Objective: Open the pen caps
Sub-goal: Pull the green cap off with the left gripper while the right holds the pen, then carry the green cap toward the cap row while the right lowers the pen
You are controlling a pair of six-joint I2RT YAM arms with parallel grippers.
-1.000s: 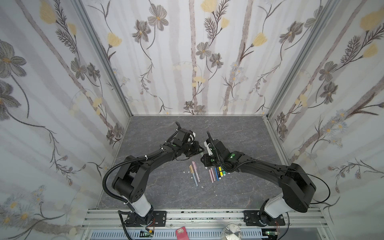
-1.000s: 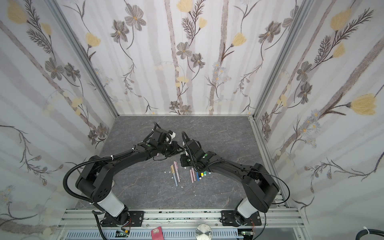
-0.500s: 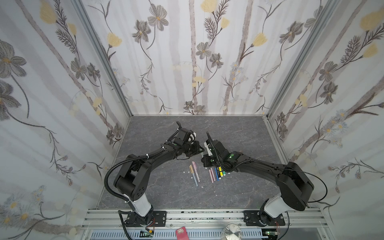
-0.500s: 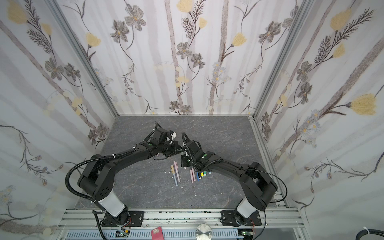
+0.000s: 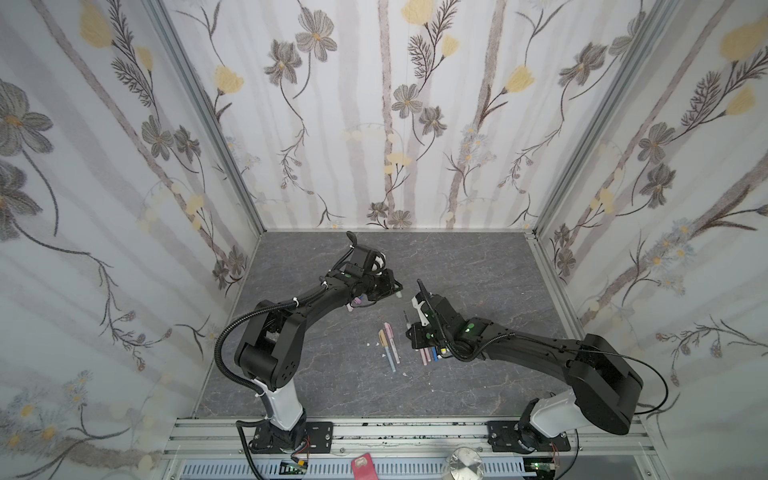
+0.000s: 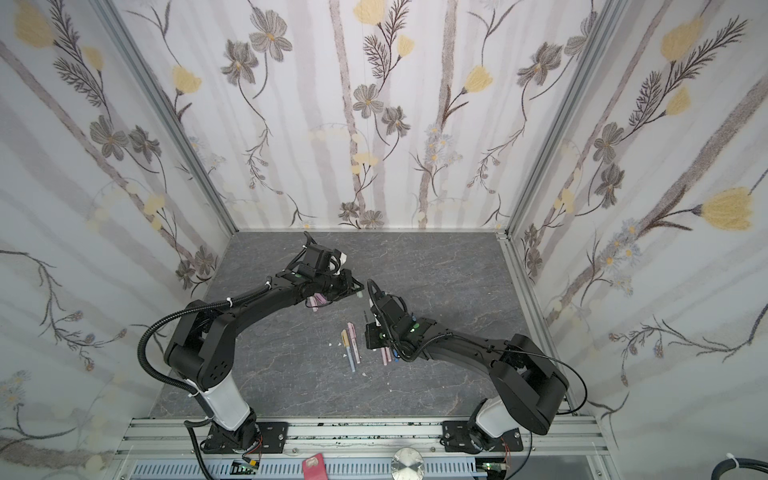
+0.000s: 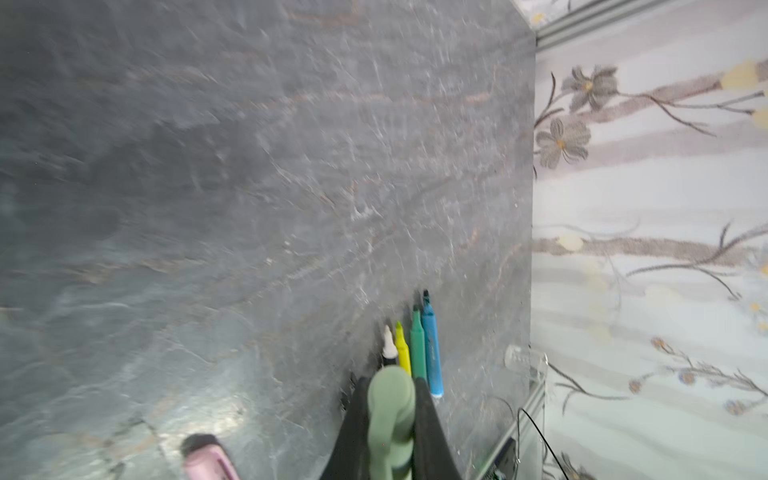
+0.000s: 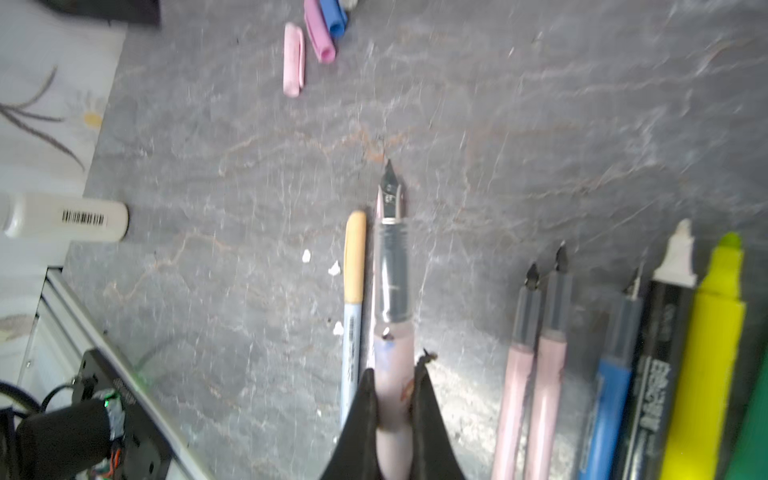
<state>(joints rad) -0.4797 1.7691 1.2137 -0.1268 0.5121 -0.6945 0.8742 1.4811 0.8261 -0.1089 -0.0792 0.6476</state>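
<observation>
Pink pen (image 8: 392, 299) — right fingers (image 8: 358, 424) still clamped

Floral wallpaper walls (image 5: 374, 124); grey marbled floor (image 5: 457, 266); aluminium rail (image 5: 395, 432) at front.

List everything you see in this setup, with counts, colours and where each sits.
Uncapped pens: seven; two pink, two blue, black-white, yellow, green; row on grey table.
Capped pen: one; orange cap, grey-blue barrel; left of row.
Pink pen: one; beside capped pen, cap unclear.
Loose caps: at least three; pink, purple, blue; past the pen tips.
White flecks: few; near capped pen.
Left gripper: black, shut on green cap.
Right gripper: black, shut on pale pink fountain pen, nib bare.
</observation>
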